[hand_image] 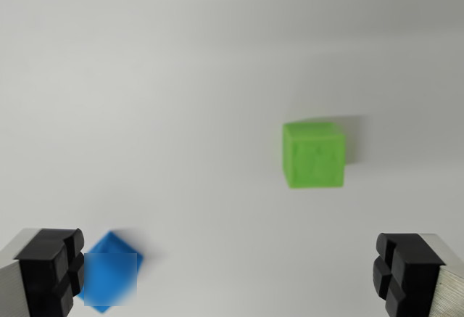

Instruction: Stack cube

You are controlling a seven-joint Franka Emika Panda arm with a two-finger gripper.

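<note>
Wrist view only. Pincer (232,277) wide apart, nothing between the jaws; black pads (51,270) at the lower corners of the frame. Green cube (314,154) sits flat on the white counter (159,77), up and toward the wrist view's right of the pincer's midpoint, well apart from both pads. Its edges run roughly square to the frame, front face toward the camera, no long axis, faint relief on that face, too blurry to read. Blue cube (110,271) sits far from the green cube, down toward the wrist view's left, turned so a corner points up, looks to touch the left-side pad, blurred and partly hidden by that pad.
</note>
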